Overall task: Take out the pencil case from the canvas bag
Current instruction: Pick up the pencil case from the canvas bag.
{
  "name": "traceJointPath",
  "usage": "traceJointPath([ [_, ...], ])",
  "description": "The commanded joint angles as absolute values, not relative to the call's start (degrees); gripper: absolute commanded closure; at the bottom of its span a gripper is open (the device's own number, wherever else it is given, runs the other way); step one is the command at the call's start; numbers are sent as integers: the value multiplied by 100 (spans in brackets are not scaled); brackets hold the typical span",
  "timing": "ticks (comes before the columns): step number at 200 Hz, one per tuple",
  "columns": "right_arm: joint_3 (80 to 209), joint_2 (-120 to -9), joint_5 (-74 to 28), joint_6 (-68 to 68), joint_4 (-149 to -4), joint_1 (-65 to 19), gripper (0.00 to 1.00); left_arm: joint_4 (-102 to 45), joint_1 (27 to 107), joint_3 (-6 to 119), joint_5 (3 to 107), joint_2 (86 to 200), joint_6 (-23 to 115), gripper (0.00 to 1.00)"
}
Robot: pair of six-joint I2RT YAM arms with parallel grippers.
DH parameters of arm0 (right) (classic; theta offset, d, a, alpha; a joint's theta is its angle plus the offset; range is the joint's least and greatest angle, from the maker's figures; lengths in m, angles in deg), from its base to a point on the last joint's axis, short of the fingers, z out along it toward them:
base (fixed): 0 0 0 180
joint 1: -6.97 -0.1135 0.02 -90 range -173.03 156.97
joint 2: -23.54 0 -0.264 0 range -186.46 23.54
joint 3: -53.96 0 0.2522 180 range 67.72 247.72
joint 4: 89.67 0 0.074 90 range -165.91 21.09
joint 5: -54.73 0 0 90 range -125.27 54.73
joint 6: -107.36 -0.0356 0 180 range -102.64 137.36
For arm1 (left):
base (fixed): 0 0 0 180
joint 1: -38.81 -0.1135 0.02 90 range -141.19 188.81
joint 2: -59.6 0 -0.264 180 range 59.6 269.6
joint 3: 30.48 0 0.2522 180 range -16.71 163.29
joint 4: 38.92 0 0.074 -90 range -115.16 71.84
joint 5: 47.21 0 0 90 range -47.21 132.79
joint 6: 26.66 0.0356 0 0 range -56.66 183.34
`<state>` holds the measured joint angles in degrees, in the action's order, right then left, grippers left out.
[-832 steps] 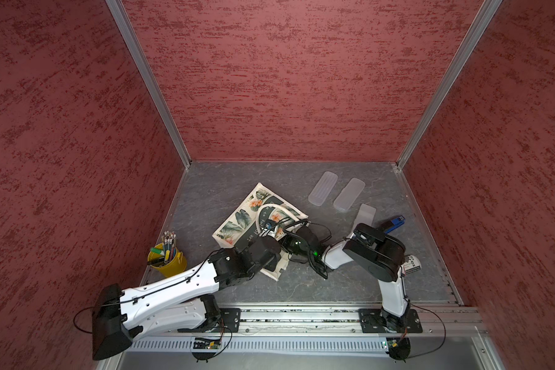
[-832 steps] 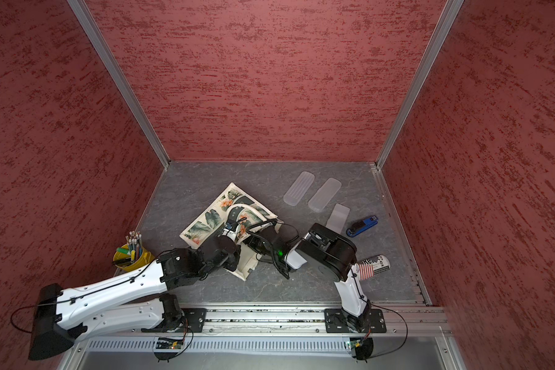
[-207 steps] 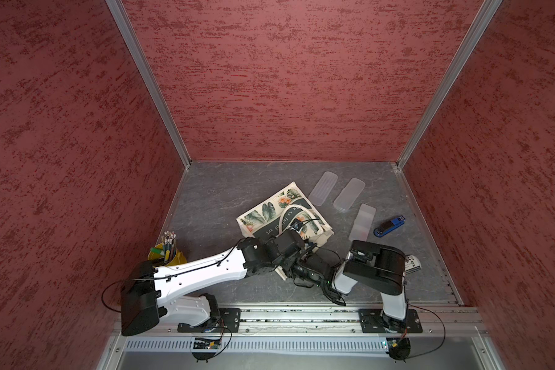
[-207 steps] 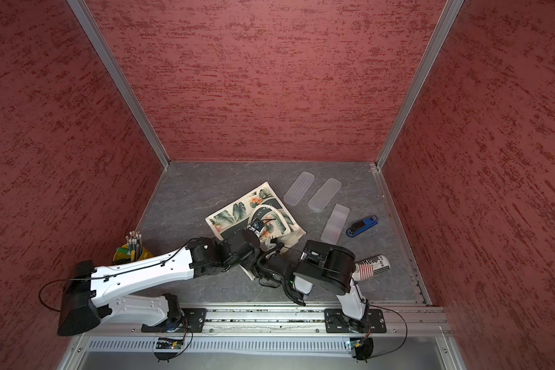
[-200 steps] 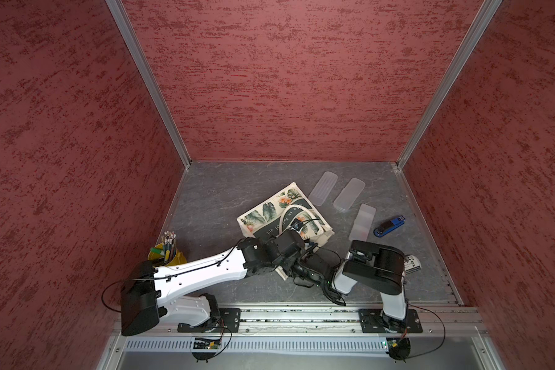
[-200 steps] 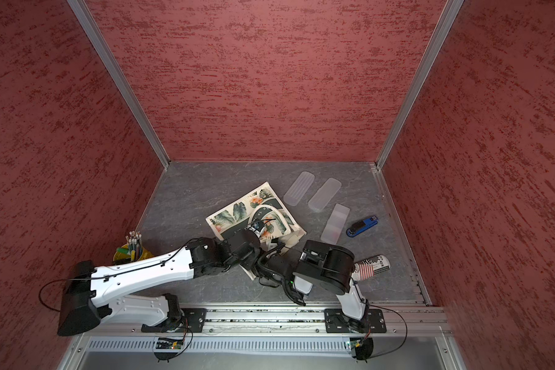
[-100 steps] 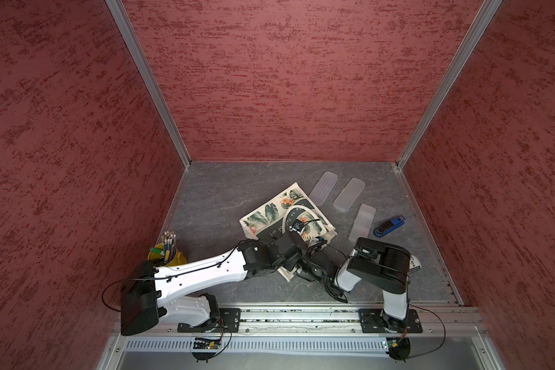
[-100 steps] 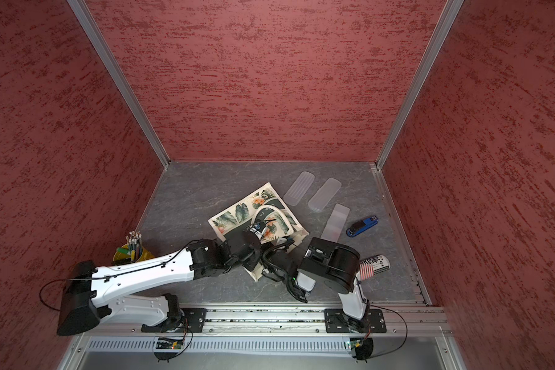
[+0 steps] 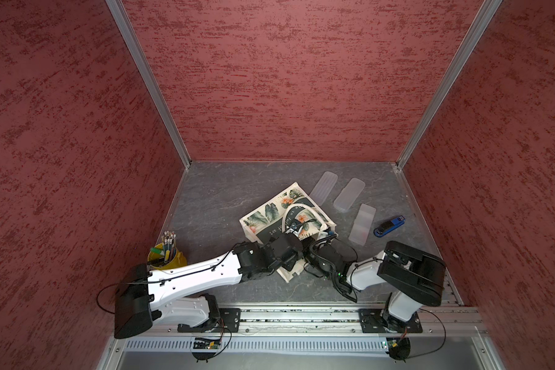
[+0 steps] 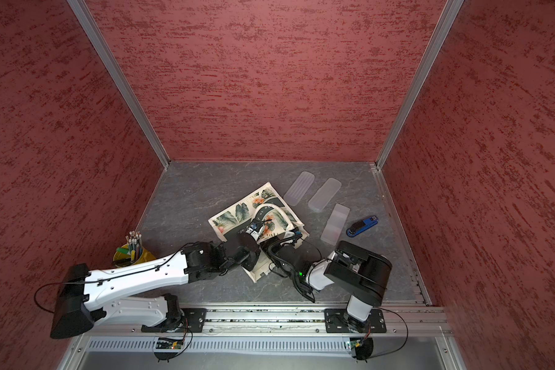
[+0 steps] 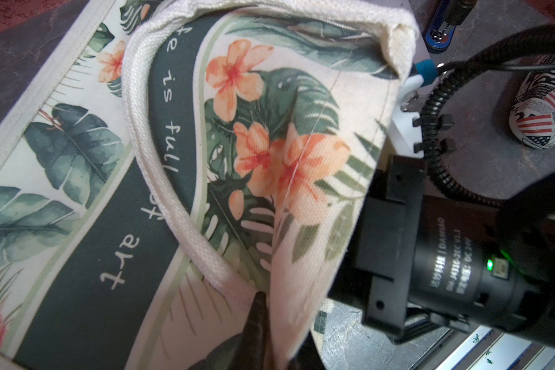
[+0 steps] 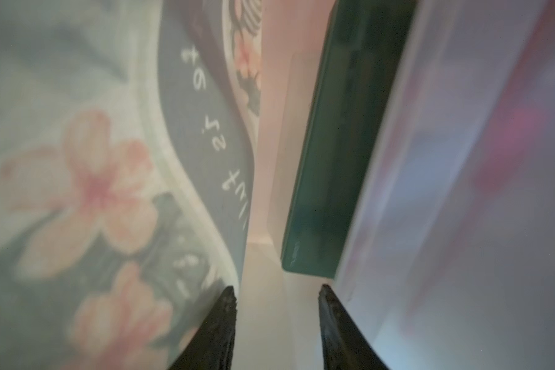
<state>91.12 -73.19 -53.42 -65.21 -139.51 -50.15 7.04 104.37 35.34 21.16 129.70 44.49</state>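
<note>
We see the left end effector point(image 11: 258, 307) pinching the canvas bag point(image 9: 269, 217), printed "is full… art", on the bench point(image 9: 221, 198), while the right end effector point(image 12: 276, 298) gapes inside it before a green pencil case point(image 12: 330, 160).

Inside canvas bag point(image 12: 77, 160): narrow cream channel straight ahead of right gripper point(image 12: 276, 288), fingers point(image 12: 224, 326) parted, gap between them unobstructed. Printed cloth wall crowds one side. Dark green case point(image 12: 317, 160) and pale blurred panel point(image 12: 461, 192) crowd other side; case end just ahead of one fingertip. Bag mouth: left gripper point(image 11: 258, 307) pinches raised cloth fold; right arm point(image 11: 429, 256) fills opening beside it. Outside: frosted cases point(image 9: 349, 193), blue stapler point(image 9: 389, 227) just past bag; pencil cup point(image 9: 167, 256) beside left arm point(image 9: 199, 275); bare table point(image 9: 221, 192) toward back wall.
</note>
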Motion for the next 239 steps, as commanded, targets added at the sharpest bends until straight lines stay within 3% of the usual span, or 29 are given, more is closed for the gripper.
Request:
traceJointPath([
  [1,9155,-7293,-5186,-6639,-13422,-4839,51,735,10509,3509,2314,12997,4382,100],
  [64,9071,-7215,-4605,-6718,-12962,-4726,42,768,10510,3659,2273,13079,4435,100],
  [106,9622,-6949,-4641,-6675,-11035,-4718,25,738,10529,3707,2248,13188,4466,100],
  [204,10654,-8171,-4119,-6563,-10637,-4298,29,709,10618,3795,2182,13272,4546,100],
  [239,10594,-8582,-3983,-6550,-11382,-4211,46,776,10605,3857,2116,13247,4633,100],
])
